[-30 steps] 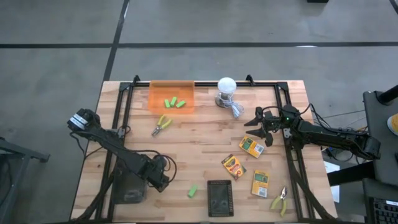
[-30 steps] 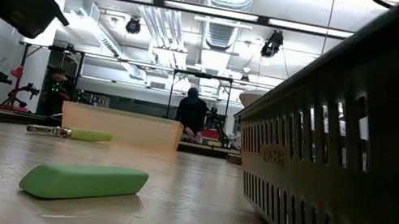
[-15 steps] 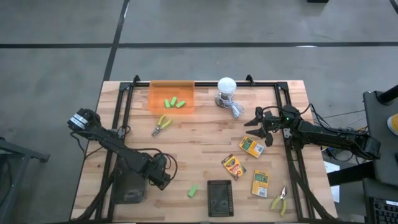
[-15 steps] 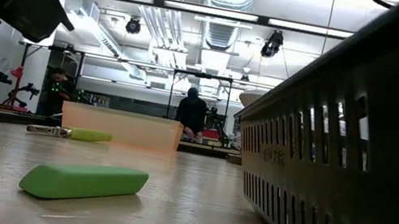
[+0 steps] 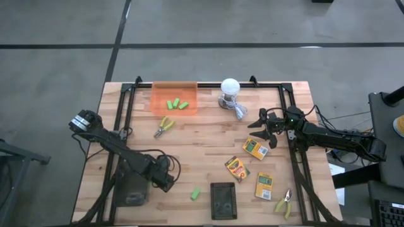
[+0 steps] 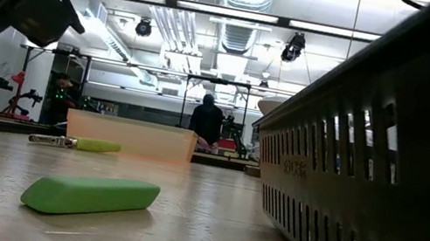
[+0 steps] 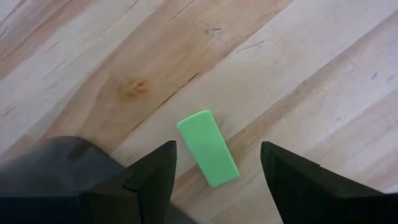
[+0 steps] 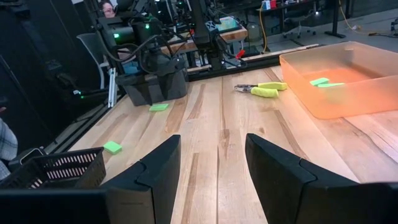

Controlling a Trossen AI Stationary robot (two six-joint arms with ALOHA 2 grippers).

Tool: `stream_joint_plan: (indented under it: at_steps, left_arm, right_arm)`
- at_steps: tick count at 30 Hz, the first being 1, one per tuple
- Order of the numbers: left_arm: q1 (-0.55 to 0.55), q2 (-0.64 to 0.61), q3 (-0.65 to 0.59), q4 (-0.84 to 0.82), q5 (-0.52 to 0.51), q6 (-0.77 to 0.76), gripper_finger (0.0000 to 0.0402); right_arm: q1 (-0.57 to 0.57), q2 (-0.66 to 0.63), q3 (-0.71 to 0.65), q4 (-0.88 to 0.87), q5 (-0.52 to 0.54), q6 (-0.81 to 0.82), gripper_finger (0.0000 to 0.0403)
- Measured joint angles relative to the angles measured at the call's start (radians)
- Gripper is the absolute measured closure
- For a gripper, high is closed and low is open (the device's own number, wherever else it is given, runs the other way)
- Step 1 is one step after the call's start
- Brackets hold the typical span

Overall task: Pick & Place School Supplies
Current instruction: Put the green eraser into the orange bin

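A: From above, where do the arms sit?
B: The left gripper (image 5: 165,181) is low over the table (image 5: 208,135) near its front left, just beside a green block (image 5: 196,193). The right gripper (image 5: 260,123) hangs at the right side above a crayon box (image 5: 255,149). Three more blocks lie in the orange tray (image 5: 174,98) at the back, with pliers (image 5: 165,125) in front of it.
A: And at table height?
B: One green block (image 6: 90,194) lies flat beside the black basket (image 6: 385,159); the tray (image 6: 130,135) stands far behind.
A: The left wrist view?
B: Its fingers (image 7: 152,180) are spread apart, empty, with the block (image 7: 208,147) lying between them on the wood.
A: The right wrist?
B: Fingers (image 8: 155,171) parted, grasping nothing; tray (image 8: 339,78) and pliers (image 8: 261,91) ahead.
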Motion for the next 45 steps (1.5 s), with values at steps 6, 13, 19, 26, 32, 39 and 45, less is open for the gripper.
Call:
stream_joint_plan:
  at_steps: [6, 13, 19, 26, 32, 39, 45]
  left_arm:
    - [0.01, 0.049, 0.001, 0.0, 0.05, 0.0, 0.0163]
    - [0.024, 0.081, 0.0, 0.022, 0.098, 0.004, 0.0163]
    - [0.034, 0.087, 0.0, 0.034, 0.095, 0.017, 0.0165]
    - [0.044, 0.093, 0.001, 0.057, 0.094, 0.042, 0.0165]
    - [0.045, 0.093, 0.001, 0.062, 0.094, 0.061, 0.0165]
    - [0.045, 0.093, 0.001, 0.062, 0.088, 0.079, 0.0185]
    - [0.046, 0.093, 0.001, 0.063, 0.082, 0.085, 0.023]
  right_arm:
    - [0.0, 0.0, 0.0, 0.0, 0.0, 0.0, 0.0225]
    - [0.0, 0.0, 0.0, 0.0, 0.0, 0.0, 0.0225]
    - [0.0, 0.0, 0.0, 0.0, 0.0, 0.0, 0.0225]
    - [0.0, 0.0, 0.0, 0.0, 0.0, 0.0, 0.0225]
    - [0.0, 0.0, 0.0, 0.0, 0.0, 0.0, 0.0225]
    - [0.0, 0.0, 0.0, 0.0, 0.0, 0.0, 0.0225]
    - [0.0, 0.0, 0.0, 0.0, 0.0, 0.0, 0.0225]
